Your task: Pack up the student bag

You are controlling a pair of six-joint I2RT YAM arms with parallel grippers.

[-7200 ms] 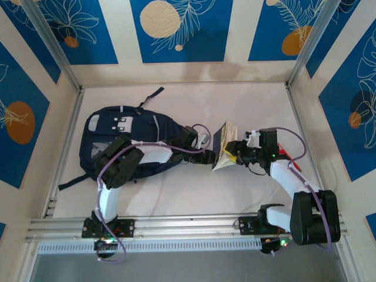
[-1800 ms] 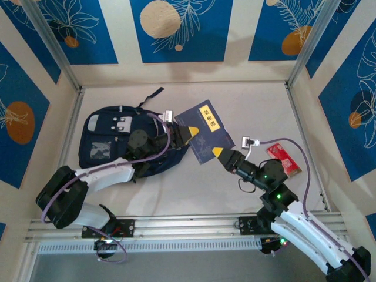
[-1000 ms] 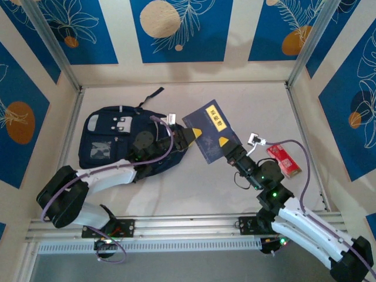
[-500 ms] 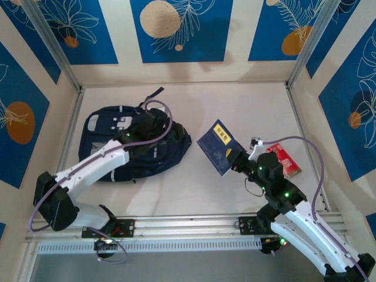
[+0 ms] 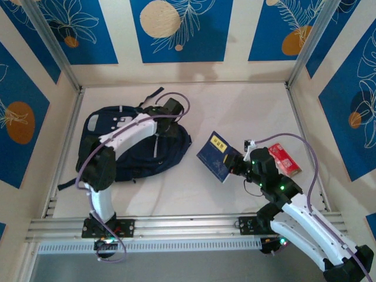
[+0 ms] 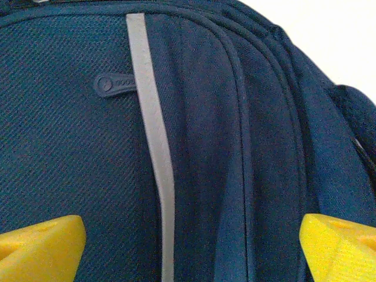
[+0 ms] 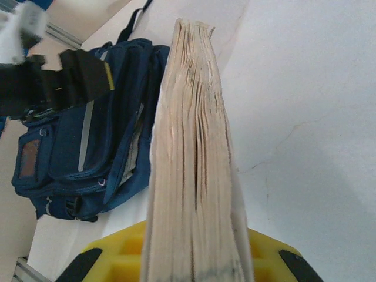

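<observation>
While the left jaws gape over the student bag (image 5: 140, 157), the right jaws clamp a book (image 5: 214, 154).

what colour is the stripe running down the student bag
Grey-white stripe on the navy-blue student bag; it shows best in the left wrist view.

You can count one student bag (image 5: 141, 161), one blue book (image 5: 214, 155) with one yellow label on it, and one small red packet (image 5: 285, 160). You can also count two robot arms: one left arm (image 5: 126, 132) and one right arm (image 5: 305, 214).
</observation>
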